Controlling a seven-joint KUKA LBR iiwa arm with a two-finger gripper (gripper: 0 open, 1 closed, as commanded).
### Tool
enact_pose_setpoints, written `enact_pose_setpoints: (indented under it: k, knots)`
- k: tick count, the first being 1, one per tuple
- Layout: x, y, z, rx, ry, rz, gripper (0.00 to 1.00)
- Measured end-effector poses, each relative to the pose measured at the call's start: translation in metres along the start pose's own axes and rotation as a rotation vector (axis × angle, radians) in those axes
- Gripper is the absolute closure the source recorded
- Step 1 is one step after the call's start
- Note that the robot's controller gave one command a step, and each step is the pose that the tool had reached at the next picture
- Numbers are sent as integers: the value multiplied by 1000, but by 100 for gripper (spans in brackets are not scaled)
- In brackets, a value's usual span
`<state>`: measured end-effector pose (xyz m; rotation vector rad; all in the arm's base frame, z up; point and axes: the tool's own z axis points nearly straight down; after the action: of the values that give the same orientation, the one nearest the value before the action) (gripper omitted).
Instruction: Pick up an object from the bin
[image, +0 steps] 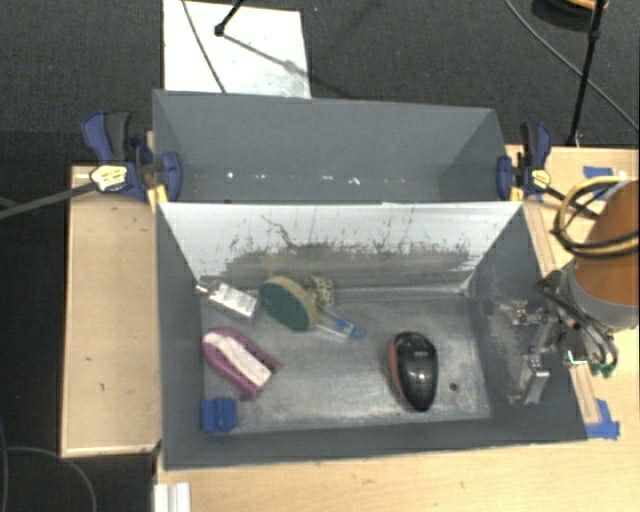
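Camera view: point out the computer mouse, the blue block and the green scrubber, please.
Computer mouse (414, 370), camera view, middle of its black back.
Blue block (218, 414), camera view, its top face.
Green scrubber (286, 303), camera view, its round green pad.

No readable text, brand or number anywhere in the bin (330, 235) (black mouse (414, 371) shows no legible logo).

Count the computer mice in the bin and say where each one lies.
1. The black mouse lies on the bin floor, front right of centre, left of the claw. Nothing there looks big enough to hide another.
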<state>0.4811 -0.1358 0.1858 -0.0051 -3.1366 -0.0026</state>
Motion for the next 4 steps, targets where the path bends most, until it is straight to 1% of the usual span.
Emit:
enact_pose_setpoints:
  k: [1,2,3,4]
  knots:
    - [-42,95,56,-2,-4,-202,0]
    - [-34,105,98,6,-23,-241,0]
    - [-42,101,105,3,-12,-250,0]
    - [-62,94,109,8,-14,-616,0]
